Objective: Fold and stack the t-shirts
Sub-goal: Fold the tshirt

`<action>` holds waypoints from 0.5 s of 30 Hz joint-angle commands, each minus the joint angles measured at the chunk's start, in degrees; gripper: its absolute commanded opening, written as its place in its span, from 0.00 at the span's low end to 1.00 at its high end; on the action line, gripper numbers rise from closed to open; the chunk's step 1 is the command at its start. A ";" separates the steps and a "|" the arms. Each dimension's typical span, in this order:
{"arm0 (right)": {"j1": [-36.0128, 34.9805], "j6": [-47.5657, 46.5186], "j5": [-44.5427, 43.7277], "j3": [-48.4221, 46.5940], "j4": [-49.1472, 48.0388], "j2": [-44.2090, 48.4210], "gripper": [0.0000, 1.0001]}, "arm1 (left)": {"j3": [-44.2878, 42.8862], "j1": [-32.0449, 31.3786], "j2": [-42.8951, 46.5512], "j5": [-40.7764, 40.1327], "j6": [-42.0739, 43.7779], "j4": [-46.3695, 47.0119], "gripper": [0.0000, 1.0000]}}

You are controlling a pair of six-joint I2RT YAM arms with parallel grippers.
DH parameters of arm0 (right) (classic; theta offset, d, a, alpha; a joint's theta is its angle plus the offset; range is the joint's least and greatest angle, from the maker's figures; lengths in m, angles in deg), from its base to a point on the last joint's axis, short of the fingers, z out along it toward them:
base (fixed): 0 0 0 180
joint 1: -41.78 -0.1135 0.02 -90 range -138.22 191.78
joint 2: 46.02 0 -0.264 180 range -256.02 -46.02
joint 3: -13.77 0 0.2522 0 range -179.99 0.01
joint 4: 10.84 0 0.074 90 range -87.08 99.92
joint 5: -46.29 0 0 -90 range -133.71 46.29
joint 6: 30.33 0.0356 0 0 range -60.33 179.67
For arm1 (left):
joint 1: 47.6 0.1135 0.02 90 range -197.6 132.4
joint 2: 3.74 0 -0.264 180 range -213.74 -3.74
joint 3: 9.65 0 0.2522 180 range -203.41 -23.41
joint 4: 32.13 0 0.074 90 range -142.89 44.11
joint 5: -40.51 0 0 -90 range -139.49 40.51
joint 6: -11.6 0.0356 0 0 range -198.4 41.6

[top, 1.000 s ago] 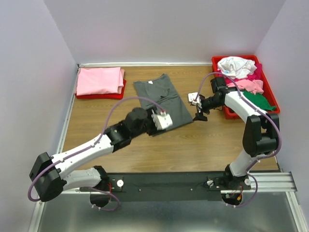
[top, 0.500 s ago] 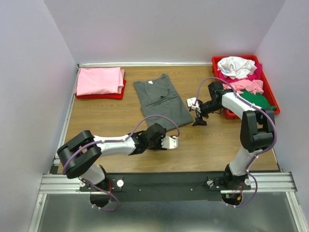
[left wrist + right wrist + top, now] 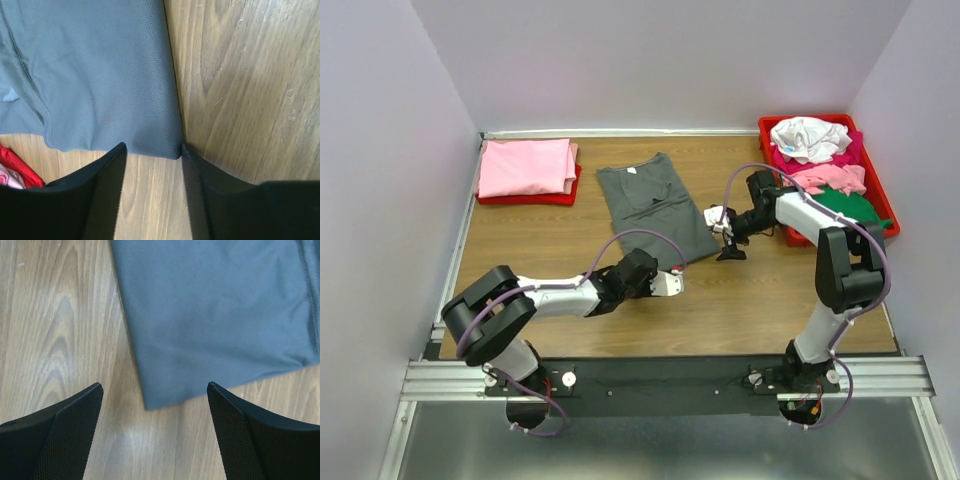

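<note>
The dark grey t-shirt (image 3: pixel 655 205) lies flat on the worktop (image 3: pixel 760 300). The left claw (image 3: pixel 152 149), jaws apart, straddles its 6 o'clock hem corner. The right claw (image 3: pixel 155 387), jaws wide apart, hovers at its 4 o'clock corner.

Robot lab cell: bare lilac walls (image 3: pixel 650 60), wooden table (image 3: pixel 750 300), aluminium rail (image 3: pixel 880 375)

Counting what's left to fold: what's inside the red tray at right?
A crumpled white t-shirt atop pink cloth, magenta cloth, green cloth; anything beneath is covered.

I count: wooden table (image 3: pixel 750 300); first red tray (image 3: pixel 810 119) on its far right corner; second red tray (image 3: pixel 525 199) on its far left corner; metal rail (image 3: pixel 670 372) along its near edge.
</note>
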 commanded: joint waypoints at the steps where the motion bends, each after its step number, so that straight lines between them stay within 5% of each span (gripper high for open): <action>1: -2.04 -1.55 -2.37 0.03 -2.21 -2.46 0.91 | 0.48 0.47 -1.94 -0.09 -0.16 1.41 0.52; 9: -5.38 2.58 -9.32 1.96 -8.80 -4.31 0.89 | 1.35 1.61 -1.95 2.90 -0.07 3.34 0.27; 13: -6.43 4.60 -11.86 2.49 -11.09 -5.01 0.84 | 1.97 1.97 -0.37 4.56 0.54 3.95 0.01; 15: -7.14 5.92 -13.36 2.84 -12.14 -5.62 0.80 | 2.50 2.23 0.34 5.44 0.72 4.30 0.00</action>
